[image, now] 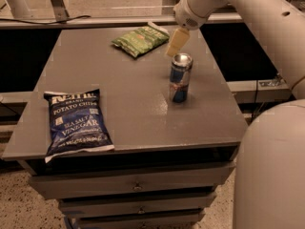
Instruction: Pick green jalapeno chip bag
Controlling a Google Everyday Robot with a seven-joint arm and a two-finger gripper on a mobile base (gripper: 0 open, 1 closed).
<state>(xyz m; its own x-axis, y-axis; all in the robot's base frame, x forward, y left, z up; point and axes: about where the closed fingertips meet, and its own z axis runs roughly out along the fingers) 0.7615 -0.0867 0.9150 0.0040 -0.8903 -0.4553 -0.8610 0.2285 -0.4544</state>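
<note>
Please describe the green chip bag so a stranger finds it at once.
On the grey table, look at the far edge. The green jalapeno chip bag lies there, left of the gripper. It is small and light green, unlike the large blue bag.

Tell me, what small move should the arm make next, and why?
Probably ease leftward in the view and down onto the green jalapeno chip bag. The end effector hangs just off the bag's right end, behind the can, not yet over the bag.
</note>
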